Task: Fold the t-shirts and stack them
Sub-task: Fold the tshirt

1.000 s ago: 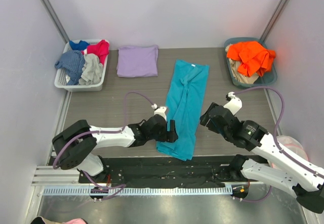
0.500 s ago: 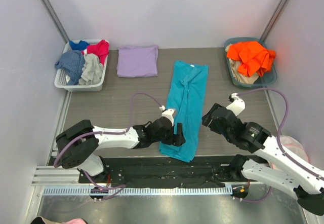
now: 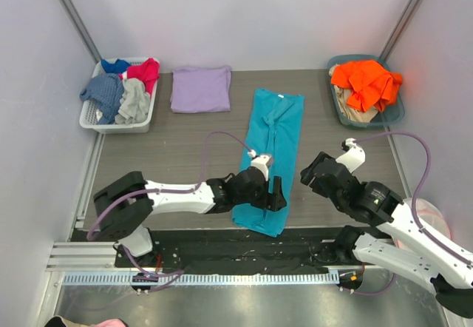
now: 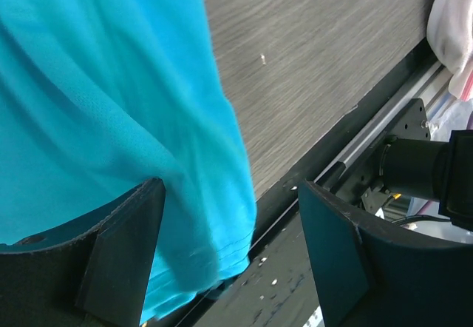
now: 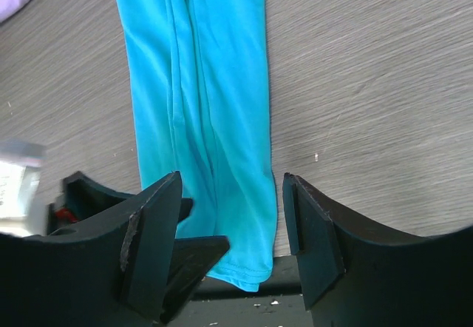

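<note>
The teal t-shirt lies as a long narrow strip down the middle of the table, its near hem hanging over the front edge. My left gripper hovers open over that near end, by the right edge; in the left wrist view the hem shows between the spread fingers. My right gripper is open just right of the strip, above bare table, and looks down on the teal shirt. The lavender t-shirt lies folded at the back left.
A white basket of red, blue and grey garments stands at the back left. A teal bin with an orange garment stands at the back right. A black strip runs along the table's front edge.
My left gripper has slid rightward across the teal shirt's near end, from its left edge to its right edge. The right arm has drawn back slightly to the right.
</note>
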Controlling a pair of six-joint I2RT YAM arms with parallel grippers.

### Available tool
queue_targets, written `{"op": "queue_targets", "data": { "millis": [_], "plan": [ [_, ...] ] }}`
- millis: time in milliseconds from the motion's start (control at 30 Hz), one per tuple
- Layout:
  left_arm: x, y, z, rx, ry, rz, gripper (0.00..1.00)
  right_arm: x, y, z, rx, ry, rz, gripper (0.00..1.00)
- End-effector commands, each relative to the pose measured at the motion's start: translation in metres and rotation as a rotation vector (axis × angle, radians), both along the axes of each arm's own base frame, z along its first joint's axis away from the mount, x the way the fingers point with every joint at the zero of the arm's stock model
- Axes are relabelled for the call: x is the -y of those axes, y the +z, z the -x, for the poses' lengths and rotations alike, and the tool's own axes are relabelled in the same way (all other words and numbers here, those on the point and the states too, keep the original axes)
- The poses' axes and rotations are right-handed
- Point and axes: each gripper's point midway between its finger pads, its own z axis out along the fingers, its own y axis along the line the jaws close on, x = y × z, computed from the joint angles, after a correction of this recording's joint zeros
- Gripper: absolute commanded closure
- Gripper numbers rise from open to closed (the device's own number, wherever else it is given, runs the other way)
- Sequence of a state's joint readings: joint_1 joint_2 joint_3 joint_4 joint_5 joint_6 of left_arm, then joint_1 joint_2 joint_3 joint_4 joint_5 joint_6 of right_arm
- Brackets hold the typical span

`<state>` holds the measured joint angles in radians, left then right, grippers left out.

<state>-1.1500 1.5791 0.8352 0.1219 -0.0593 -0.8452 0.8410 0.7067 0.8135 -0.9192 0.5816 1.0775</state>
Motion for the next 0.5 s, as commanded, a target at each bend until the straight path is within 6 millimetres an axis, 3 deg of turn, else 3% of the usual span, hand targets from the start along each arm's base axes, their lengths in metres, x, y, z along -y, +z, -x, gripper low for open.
{"op": "queue_targets", "data": {
  "millis": [0,167,233,333,367,467],
  "plan": [
    [0.042,0.010,0.014,-0.023,-0.066,0.082,0.23,0.019,0.023,-0.002,0.068,-0.078,-0.004,0.35],
    [0.072,0.016,0.027,-0.052,-0.118,0.143,0.23,0.027,0.025,0.001,0.075,-0.099,-0.003,0.35],
    [0.070,0.024,0.026,-0.036,-0.115,0.149,0.23,0.028,0.024,0.002,0.074,-0.102,-0.007,0.35],
    [0.052,0.043,0.017,0.037,-0.085,0.113,0.22,0.029,0.019,0.003,0.065,-0.104,0.001,0.35],
    [0.038,0.038,0.013,0.055,-0.060,0.050,0.21,0.028,0.018,0.003,0.064,-0.103,0.002,0.34],
    [0.006,0.050,0.008,0.119,-0.020,-0.028,0.19,0.023,0.007,0.001,0.040,-0.089,0.022,0.34]
  ]
}}
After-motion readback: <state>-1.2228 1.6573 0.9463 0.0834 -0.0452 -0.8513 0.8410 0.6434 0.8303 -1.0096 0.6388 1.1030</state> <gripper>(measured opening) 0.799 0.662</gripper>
